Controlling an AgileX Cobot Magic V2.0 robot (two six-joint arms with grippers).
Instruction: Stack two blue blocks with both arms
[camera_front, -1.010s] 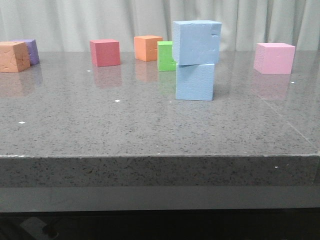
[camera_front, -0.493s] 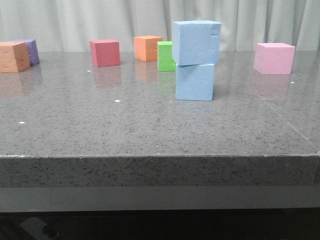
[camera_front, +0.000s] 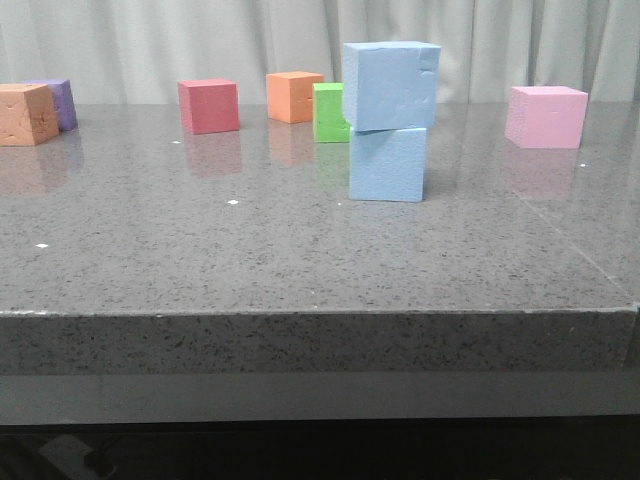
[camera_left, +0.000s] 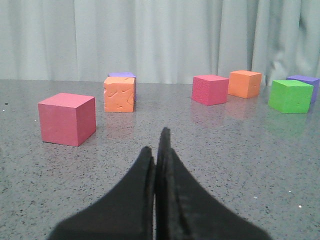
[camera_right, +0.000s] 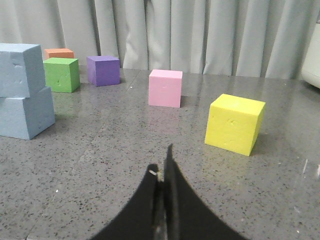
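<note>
Blue blocks (camera_front: 389, 120) stacked vert., top skewed

You have two blue cubes (camera_front: 391, 85) (camera_front: 388, 165), two orange cubes (camera_left: 120, 94) (camera_left: 245, 83), two purple cubes (camera_left: 121, 75) (camera_left: 304, 81), two red cubes (camera_left: 67, 118) (camera_left: 210, 90), one green cube (camera_right: 61, 74), one pink cube (camera_right: 165, 88), one yellow cube (camera_right: 234, 123) and two grippers (camera_left: 155, 140) (camera_right: 161, 157).

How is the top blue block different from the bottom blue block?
The top blue block sits on the bottom blue block, which rests on the table. The top one is turned a little and overhangs the bottom one's left edge. The top one has small dents near its upper right corner; the bottom one's face looks plainer. Both are pale blue cubes, and neither is held.
</note>
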